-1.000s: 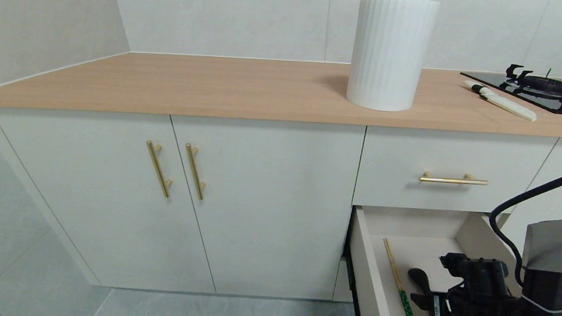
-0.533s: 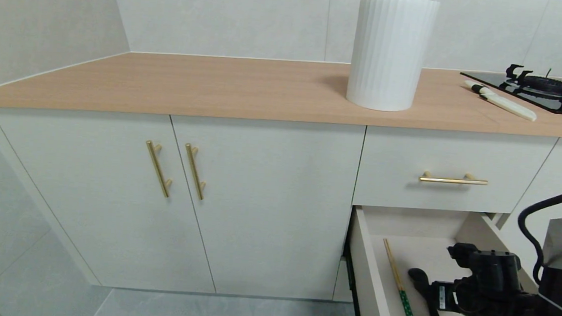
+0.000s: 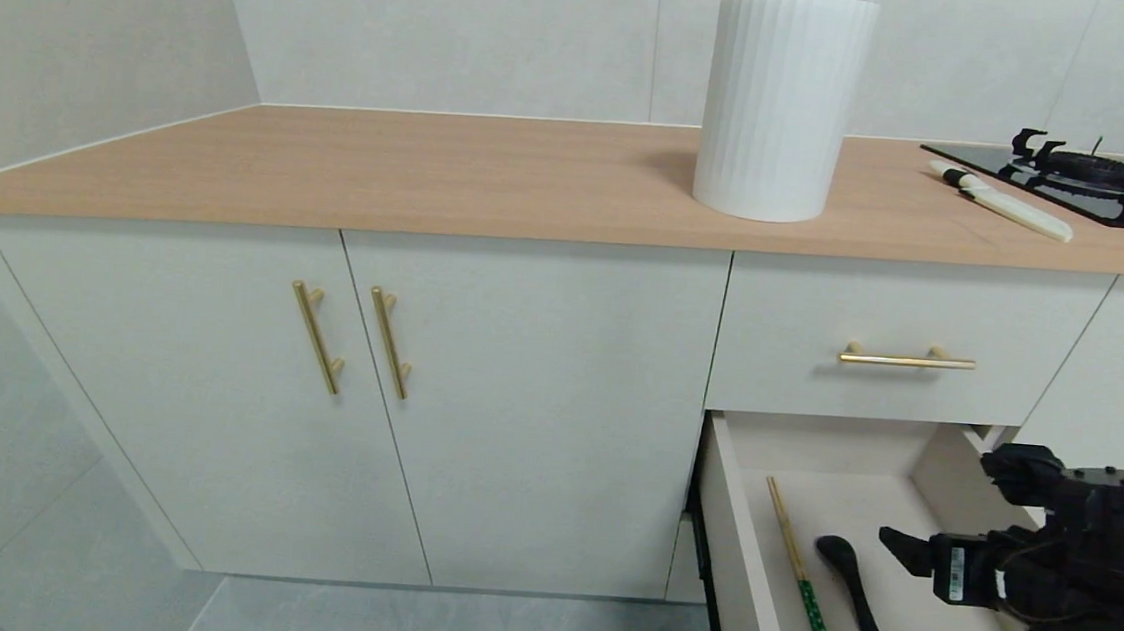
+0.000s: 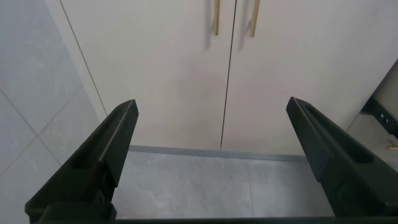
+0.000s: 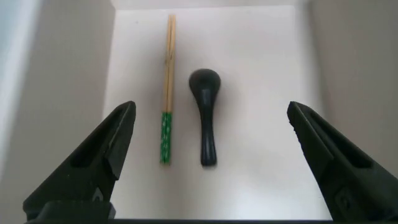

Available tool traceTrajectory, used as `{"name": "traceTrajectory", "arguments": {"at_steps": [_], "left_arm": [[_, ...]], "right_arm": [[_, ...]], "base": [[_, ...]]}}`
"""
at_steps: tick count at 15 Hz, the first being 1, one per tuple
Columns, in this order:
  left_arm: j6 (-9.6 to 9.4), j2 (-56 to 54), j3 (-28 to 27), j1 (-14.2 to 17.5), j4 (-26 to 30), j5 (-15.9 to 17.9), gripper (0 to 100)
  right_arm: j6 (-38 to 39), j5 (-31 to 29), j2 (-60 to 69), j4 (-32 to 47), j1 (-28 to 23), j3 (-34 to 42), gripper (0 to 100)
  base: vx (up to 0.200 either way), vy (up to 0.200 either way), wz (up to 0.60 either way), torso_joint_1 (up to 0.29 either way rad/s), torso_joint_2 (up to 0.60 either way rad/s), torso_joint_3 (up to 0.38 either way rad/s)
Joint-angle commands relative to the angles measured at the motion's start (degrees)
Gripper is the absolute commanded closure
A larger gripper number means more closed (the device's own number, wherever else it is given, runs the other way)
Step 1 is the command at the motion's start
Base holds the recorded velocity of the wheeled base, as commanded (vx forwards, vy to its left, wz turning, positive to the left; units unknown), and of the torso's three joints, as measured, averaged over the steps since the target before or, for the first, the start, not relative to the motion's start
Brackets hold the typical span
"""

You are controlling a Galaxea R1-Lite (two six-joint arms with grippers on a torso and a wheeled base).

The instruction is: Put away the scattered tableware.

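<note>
The black spoon [image 3: 849, 589], one piece with a rounded bowl, lies flat on the floor of the pulled-out pale drawer [image 3: 728, 529]. Its bowl points to the drawer's back and its handle to the front. Just beside it on the robot's left, parallel and not touching, lies a pair of wooden chopsticks [image 3: 796, 562], green-patterned ends to the front.

The right claw [image 3: 954, 502] hangs over the right part of the drawer, above the spoon and apart from it. Its fingers are spread wide and hold nothing. A closed drawer front with a gold bar handle [image 3: 907, 360] sits directly above the open drawer's back.

On the wooden surface [image 3: 433, 170] above stand a tall white ribbed cylinder [image 3: 782, 107] and, near the black gas hob [image 3: 1085, 176], a cream-coloured knife [image 3: 997, 199]. Two pale cabinet doors with gold handles [image 3: 349, 339] are shut to the left.

The right wrist view looks straight down: spoon [image 5: 205, 118] and chopsticks [image 5: 166, 99] lie uncovered between the fingers of the right claw [image 5: 210, 109].

The left wrist view faces the cabinet doors [image 4: 233, 74] and the grey tiled floor [image 4: 205, 180]. The left claw [image 4: 211, 106] is low before them, fingers wide apart and empty.
</note>
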State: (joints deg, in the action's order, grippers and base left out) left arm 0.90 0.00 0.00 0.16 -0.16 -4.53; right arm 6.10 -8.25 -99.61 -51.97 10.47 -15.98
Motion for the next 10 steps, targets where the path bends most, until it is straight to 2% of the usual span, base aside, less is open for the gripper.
{"name": "traceTrajectory", "arguments": {"at_steps": [1, 2, 3, 4, 6, 10], "left_arm": [[0.06, 0.0, 0.0, 0.02, -0.02, -0.04, 0], [0.06, 0.0, 0.0, 0.02, -0.02, -0.04, 0], [0.06, 0.0, 0.0, 0.02, -0.02, -0.04, 0], [0.06, 0.0, 0.0, 0.02, -0.02, -0.04, 0], [0.06, 0.0, 0.0, 0.02, -0.02, -0.04, 0], [0.06, 0.0, 0.0, 0.02, -0.02, -0.04, 0]], "right_arm": [[-0.21, -0.01, 23.85, 25.34, 0.69, -7.75, 0], [-0.21, 0.17, 26.22, 30.08, 1.04, -9.51, 0], [-0.03, 0.25, 32.46, 43.0, 3.06, -14.08, 0], [-0.12, 0.52, 34.57, 47.84, 3.06, -15.66, 0], [-0.12, 0.52, 35.45, 52.58, 3.15, -17.42, 0], [-0.12, 0.52, 34.39, 53.37, 3.06, -17.33, 0]], "base": [[0.0, 0.0, 0.0, 0.0, 0.0, 0.0], [0.0, 0.0, 0.0, 0.0, 0.0, 0.0], [0.0, 0.0, 0.0, 0.0, 0.0, 0.0], [0.0, 0.0, 0.0, 0.0, 0.0, 0.0], [0.0, 0.0, 0.0, 0.0, 0.0, 0.0], [0.0, 0.0, 0.0, 0.0, 0.0, 0.0]]}}
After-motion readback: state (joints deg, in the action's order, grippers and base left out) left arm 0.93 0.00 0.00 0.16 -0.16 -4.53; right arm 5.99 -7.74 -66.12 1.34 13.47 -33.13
